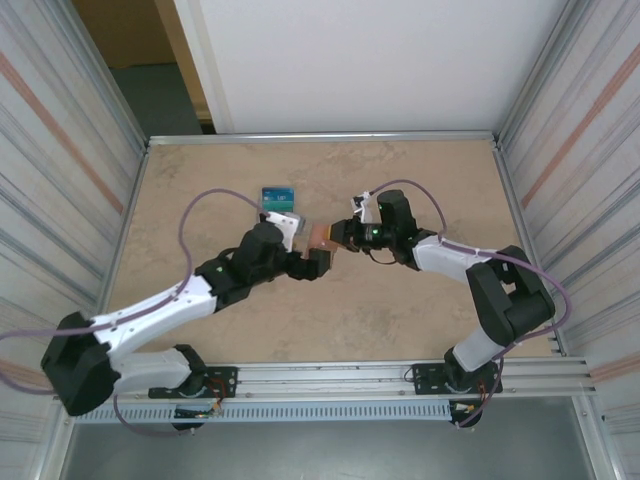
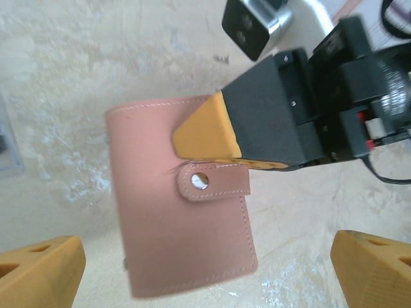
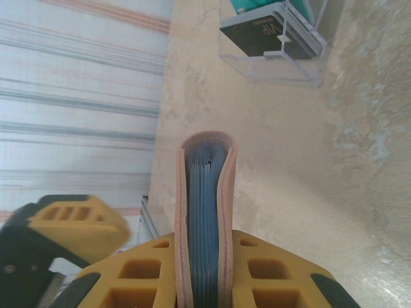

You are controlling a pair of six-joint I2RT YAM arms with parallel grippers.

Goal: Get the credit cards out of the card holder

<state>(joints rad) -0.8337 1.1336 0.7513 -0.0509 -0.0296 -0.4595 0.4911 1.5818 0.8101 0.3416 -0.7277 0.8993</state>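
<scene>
Right claw (image 3: pixel 205 273) clamped tight on the card holder (image 3: pixel 205 186), yellow fingers (image 3: pixel 270 269) pressing both salmon covers, and we saw it edge-on. Between those covers we caught the credit cards (image 3: pixel 204 212) tucked inside, thin blue edges only. Their faces were hidden and we couldn't count them.

From the left wrist, the holder's pink front faced us with its tab (image 2: pixel 212 182) lying across the edge; whether it was fastened, we couldn't tell. The lower edge was blurred. Left claw (image 2: pixel 205 260) gaped wide, one finger on either side of the holder, touching nothing.

From above, both claws met mid-tabletop (image 1: pixel 400 320) and covered nearly all of the holder, leaving just a salmon sliver. It hung above the surface. Beyond sat a clear stand (image 3: pixel 273 54) with dark and teal cards, its top cut off by the frame.
</scene>
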